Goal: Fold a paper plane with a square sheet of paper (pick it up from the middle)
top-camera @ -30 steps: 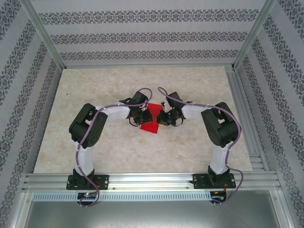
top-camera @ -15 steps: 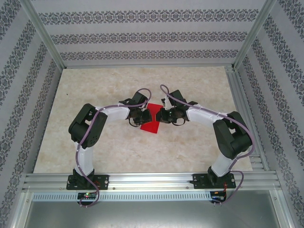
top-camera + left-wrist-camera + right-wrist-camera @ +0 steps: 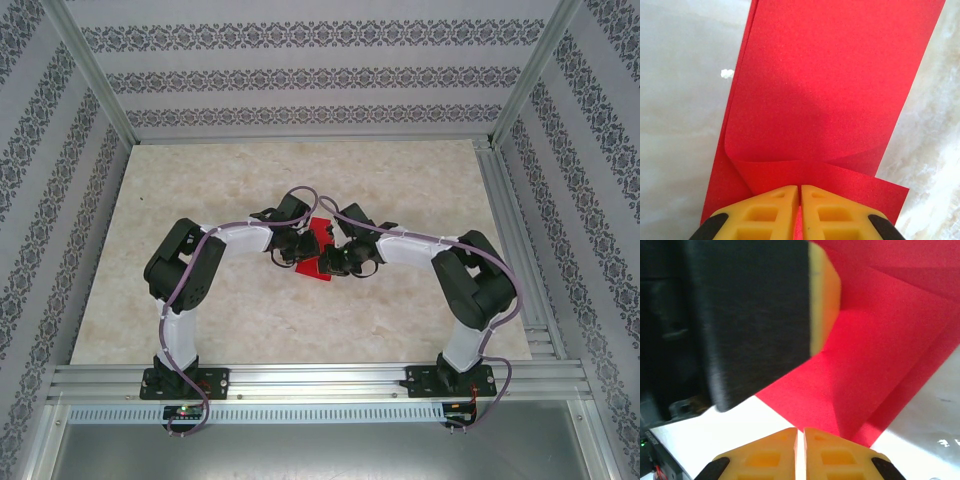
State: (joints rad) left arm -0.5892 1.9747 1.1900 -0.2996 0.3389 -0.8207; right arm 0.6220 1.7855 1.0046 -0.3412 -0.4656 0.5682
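Observation:
The square sheet of paper [image 3: 830, 90] is bright red and lies folded over on the table, with one flap curling up near my left gripper [image 3: 800, 187]. That gripper is shut on the paper's near edge, and red shows in the slit between its yellow fingers. From above, the left gripper [image 3: 295, 250] sits at the paper's [image 3: 320, 232] left side. My right gripper [image 3: 328, 265] sits at its near side. The right gripper [image 3: 800, 430] is shut with white table showing in its slit, its tips just short of the paper's [image 3: 880, 340] edge. The paper is not yet a plane.
The left gripper's black body [image 3: 740, 315] looms close in front of the right wrist camera. The marbled tabletop [image 3: 200, 180] is ringed by aluminium rails [image 3: 510, 220] and patterned walls. A white crumb [image 3: 727, 73] lies left of the paper.
The right arm has swung left and nearer, bringing its gripper from the paper's right side to its near edge. The left arm and its grip have stayed put.

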